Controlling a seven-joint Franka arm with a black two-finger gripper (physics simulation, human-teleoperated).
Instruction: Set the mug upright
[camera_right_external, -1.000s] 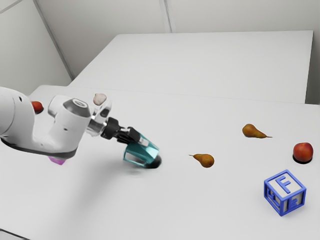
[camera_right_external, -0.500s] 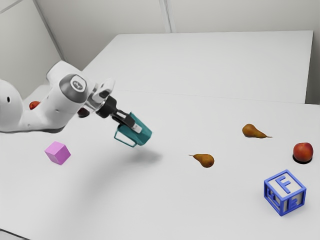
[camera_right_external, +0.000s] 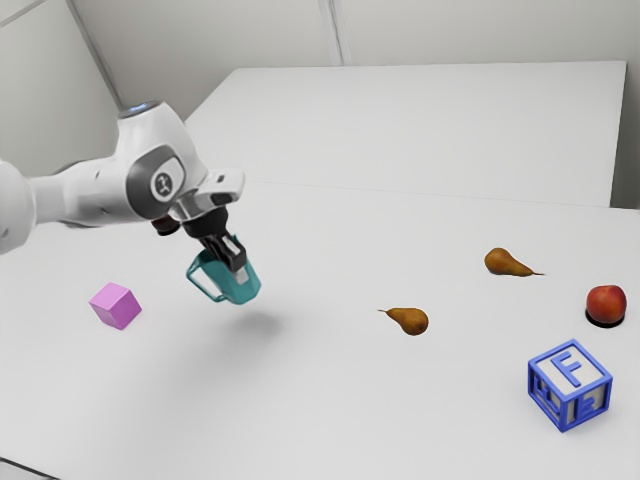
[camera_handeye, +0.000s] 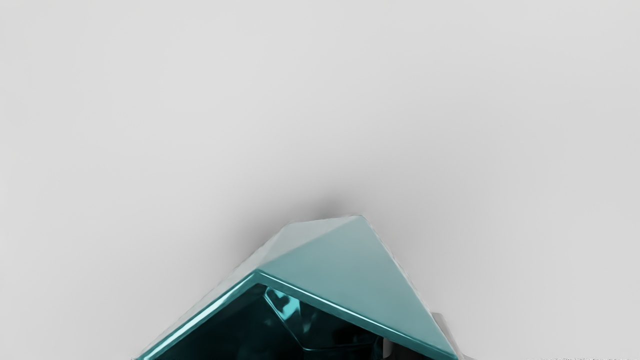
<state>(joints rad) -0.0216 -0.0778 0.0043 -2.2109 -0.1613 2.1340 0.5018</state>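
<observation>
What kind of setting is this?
Looks like a simulated tabletop test scene in a bare room: plain pale table, white robot arm holding a teal mug, scattered props like pears and a letter block.

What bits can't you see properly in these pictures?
Dark roundish thing, exterior view: partly hidden by the arm, so I can't tell what it is.
Mug, wrist view: cut off by the bottom edge.
Thin dark line, exterior view: cut off at the corner.

The glossy teal, faceted mug with an angular loop handle (camera_right_external: 236, 282) hangs above the desk, tilted, its base angled downward and its handle toward the exterior view's left. In the wrist view, its open mouth reveals a dark, shiny interior.
</observation>
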